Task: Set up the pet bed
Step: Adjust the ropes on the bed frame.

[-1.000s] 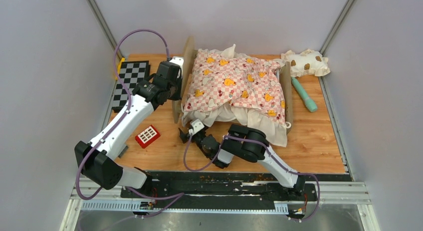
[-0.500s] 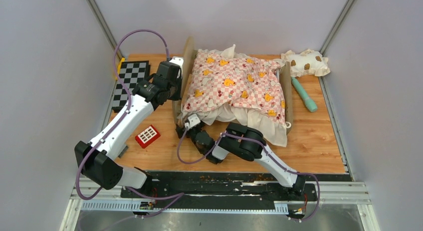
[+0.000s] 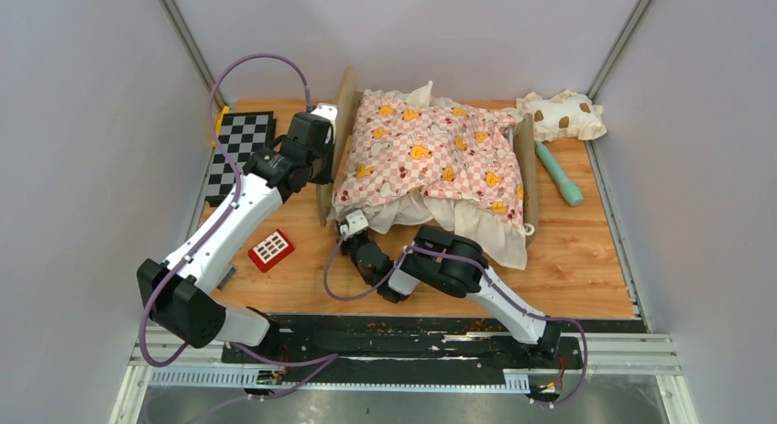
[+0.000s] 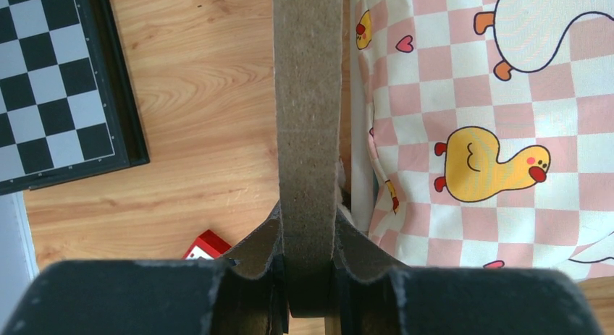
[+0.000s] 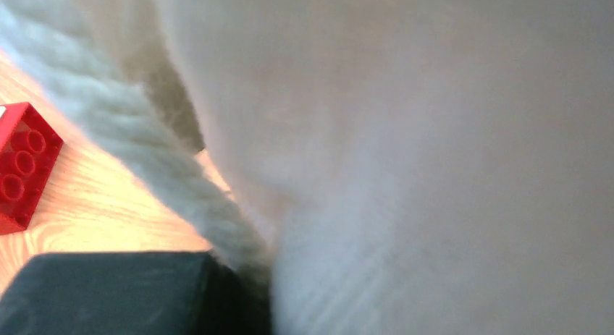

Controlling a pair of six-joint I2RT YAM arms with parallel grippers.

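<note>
Nearest, the right gripper [image 3: 351, 226] sits at the near left corner of the bed [image 3: 345, 99], jaws together against the white ruffle [image 3: 476, 232] of the cushion [image 3: 431, 149]. Its wrist view is a blur of pale fabric, so whether any cloth is pinched cannot be told. A red block [image 3: 271, 249] lies just left of it on the table [image 3: 586, 259]. Further back, the left gripper [image 4: 308, 237] is clamped on the top edge of the bed's left end board [image 4: 308, 96], a finger on each face. The bed stands mid-table toward the back, covered by the pink checked cushion, whose ruffle spills over the near side onto the wood. The step in hand looks like seating the cushion while the frame is steadied. Next, the ruffle likely needs lifting and tucking inside without dragging the frame. The bed's long axis seems to run left to right, with the taller board, probably the head, at the left. A spotted pillow [image 3: 561, 115] lies at the far right corner.
</note>
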